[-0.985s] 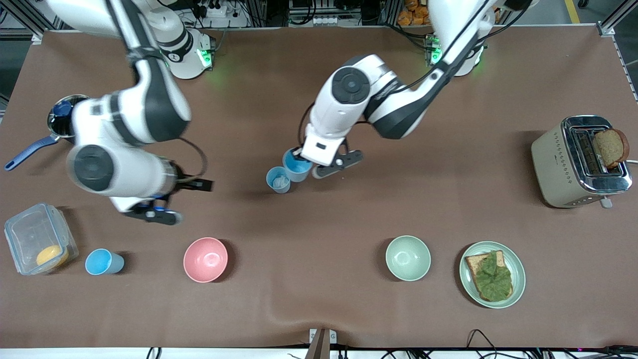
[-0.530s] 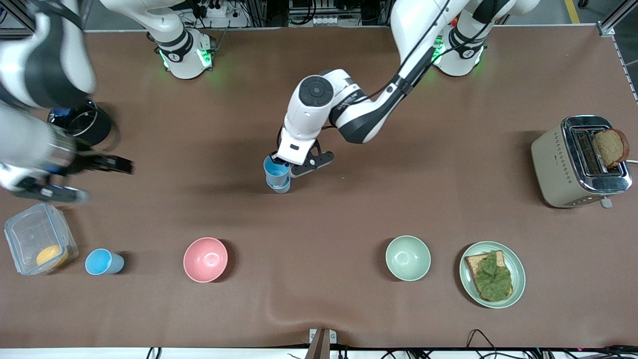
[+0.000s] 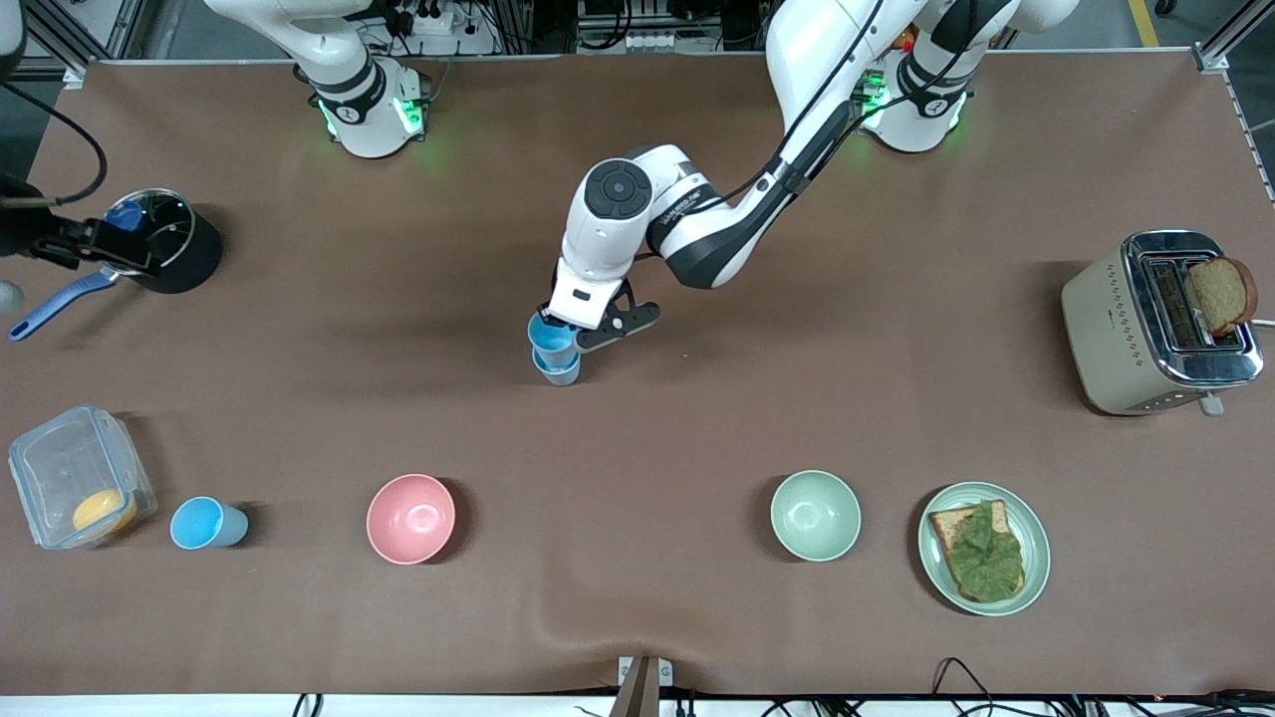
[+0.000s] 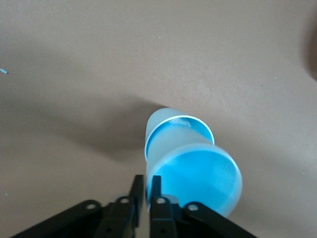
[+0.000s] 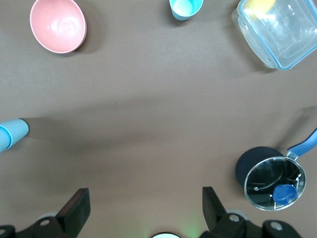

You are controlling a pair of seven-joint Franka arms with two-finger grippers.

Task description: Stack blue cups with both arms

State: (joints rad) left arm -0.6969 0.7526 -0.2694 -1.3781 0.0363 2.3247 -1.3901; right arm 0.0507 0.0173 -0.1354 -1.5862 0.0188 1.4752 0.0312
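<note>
The brighter blue cup (image 3: 551, 336) sits tilted in the mouth of the paler blue cup (image 3: 561, 371), which stands mid-table. My left gripper (image 3: 578, 334) is shut on the brighter cup's rim. The left wrist view shows this gripper (image 4: 147, 191) with one finger inside and one outside the wall of the brighter cup (image 4: 198, 173), which is nested in the paler cup (image 4: 161, 121). My right gripper (image 5: 143, 206) is open, empty and high over the right arm's end of the table. In the front view one of its fingers (image 3: 85, 239) shows by the pot, and the tip of the other at the left edge.
Another blue cup (image 3: 204, 523) lies beside a clear container (image 3: 70, 478). A pink bowl (image 3: 410, 518), a green bowl (image 3: 815, 515) and a plate with toast (image 3: 984, 548) lie nearer the camera. A black pot (image 3: 164, 244) and a toaster (image 3: 1155, 324) stand at the two ends of the table.
My left gripper moved the brighter cup over the paler cup and lowered it into it. My right arm swung up and away toward its end of the table.
</note>
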